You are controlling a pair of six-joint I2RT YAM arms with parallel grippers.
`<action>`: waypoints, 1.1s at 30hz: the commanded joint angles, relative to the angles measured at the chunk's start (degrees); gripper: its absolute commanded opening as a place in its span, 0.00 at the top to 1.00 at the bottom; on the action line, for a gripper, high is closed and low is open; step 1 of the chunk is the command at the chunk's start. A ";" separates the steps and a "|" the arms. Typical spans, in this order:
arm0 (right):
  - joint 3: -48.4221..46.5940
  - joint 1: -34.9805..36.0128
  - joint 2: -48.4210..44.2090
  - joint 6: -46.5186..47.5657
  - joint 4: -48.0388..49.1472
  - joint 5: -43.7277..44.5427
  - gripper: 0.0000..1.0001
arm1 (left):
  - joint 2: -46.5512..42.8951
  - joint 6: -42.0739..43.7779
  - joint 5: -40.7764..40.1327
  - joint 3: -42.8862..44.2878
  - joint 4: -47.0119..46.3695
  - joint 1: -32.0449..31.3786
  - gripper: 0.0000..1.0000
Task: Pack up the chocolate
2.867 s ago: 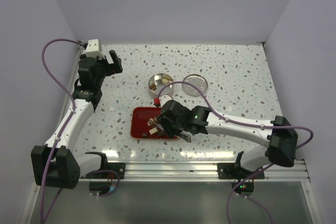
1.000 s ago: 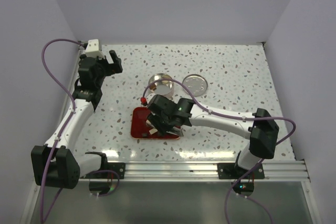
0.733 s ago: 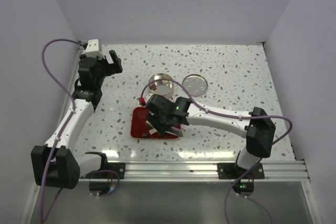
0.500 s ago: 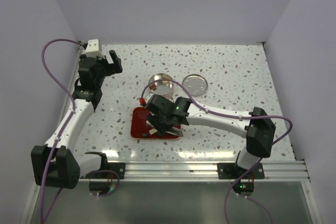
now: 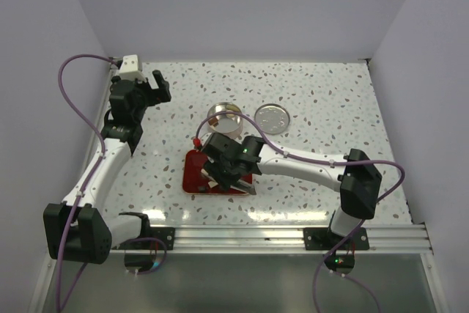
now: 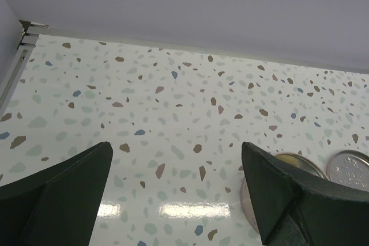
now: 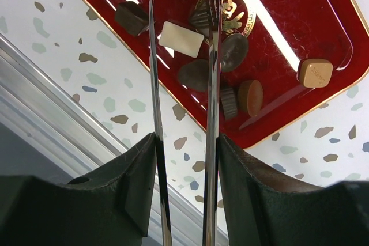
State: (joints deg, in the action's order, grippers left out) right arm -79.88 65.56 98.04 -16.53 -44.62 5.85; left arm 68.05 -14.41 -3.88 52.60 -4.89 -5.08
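In the overhead view, the left gripper (image 5: 152, 86) hangs at the upper left of the speckled bench (image 5: 330, 100), its jaws spread wide with nothing between them. The right gripper (image 5: 222, 172) is at the centre of the frame, low over the red tray (image 5: 193, 178). Just above the tray stands the round tin (image 5: 225, 116), with its lid (image 5: 272, 117) lying flat to the right of it.

In the left wrist view, the two dark fingers (image 6: 63, 194) sit in the bottom corners, far apart and holding nothing. The tin's rim and the lid peek in at the lower right.

In the right wrist view, the right gripper is clamped on the long metal tweezers (image 7: 211, 113), whose two arms run up the middle of the frame, apart from each other. The chocolate (image 7: 181, 38) lies loose on the tray in the upper half: white, cream, tan and dark pieces, most clustered around the right arm of the tweezers. One tan square sits alone near the tray's right edge.
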 commanded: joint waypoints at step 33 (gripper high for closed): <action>-8.71 2.38 3.74 0.28 -5.91 5.31 0.55 | -1.34 -0.44 -0.87 1.10 -0.74 -0.46 0.00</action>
State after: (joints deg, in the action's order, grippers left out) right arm -85.67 66.98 101.27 -16.60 -48.84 8.91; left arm 68.03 -14.41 -3.95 52.60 -4.89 -5.30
